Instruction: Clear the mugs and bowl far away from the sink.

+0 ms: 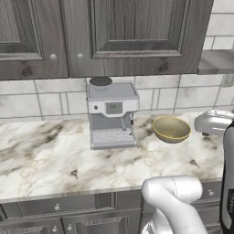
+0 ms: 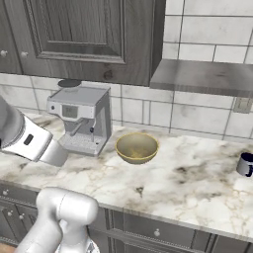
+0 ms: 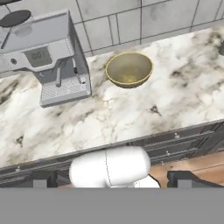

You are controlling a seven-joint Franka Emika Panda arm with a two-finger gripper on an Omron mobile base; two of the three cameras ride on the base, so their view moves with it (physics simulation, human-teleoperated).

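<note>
Approach has hardly begun: the gripper [image 3: 111, 180] hangs wide open and empty, well back from the olive bowl [image 3: 129, 69] just right of the coffee machine [image 3: 46, 54] on the counter [image 3: 131, 116], so reaching to it comes next.

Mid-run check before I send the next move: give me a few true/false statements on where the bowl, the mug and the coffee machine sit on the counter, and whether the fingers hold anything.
1. The bowl sits upright on the marble counter. True.
2. The bowl is on the coffee machine's drip tray. False: it stands on the counter beside the coffee machine, apart from it.
3. A dark mug stands near the right edge of the right base view, well away from the bowl. True.
4. The bowl has a mug inside it. False: its inside looks empty.
5. The fingers are closed on the bowl. False: they are open, held back from the counter, with nothing between them.
</note>
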